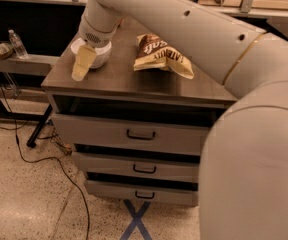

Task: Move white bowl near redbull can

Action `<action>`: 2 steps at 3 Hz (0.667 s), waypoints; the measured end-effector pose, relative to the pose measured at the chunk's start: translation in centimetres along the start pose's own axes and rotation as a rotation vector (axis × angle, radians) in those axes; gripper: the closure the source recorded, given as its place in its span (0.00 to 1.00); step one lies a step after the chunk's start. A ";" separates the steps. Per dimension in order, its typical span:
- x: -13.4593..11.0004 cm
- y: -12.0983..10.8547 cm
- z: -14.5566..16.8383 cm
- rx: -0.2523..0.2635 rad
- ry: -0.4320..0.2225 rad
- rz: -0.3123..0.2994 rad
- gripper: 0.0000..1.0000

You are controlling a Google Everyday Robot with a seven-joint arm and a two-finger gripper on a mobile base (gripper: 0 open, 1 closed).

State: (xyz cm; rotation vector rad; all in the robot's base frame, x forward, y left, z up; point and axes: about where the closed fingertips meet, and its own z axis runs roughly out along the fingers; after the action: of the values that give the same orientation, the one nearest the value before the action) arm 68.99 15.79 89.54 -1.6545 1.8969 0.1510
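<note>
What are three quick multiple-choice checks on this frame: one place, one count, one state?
1. Where is the tool?
A) on the floor
B) at the white bowl, left side of the cabinet top
C) inside a drawer

2. How many drawer handles show on the cabinet front?
A) one
B) five
C) three

3. How does the chip bag sit?
A) lying on the top, apart from the bowl
B) inside the bowl
C) held by the tool

Key:
1 B: the tool hangs at the bowl's front-left rim.
2 C: there is one handle on each of three stacked drawers.
3 A: bare top shows between bag and bowl.
</note>
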 end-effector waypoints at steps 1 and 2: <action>-0.6 -0.6 2.5 -0.001 -0.002 0.033 0.00; -0.4 -0.8 3.7 -0.007 0.001 0.070 0.18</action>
State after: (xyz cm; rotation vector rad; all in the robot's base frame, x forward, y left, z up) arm 71.15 17.65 86.96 -1.5937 1.9582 0.1846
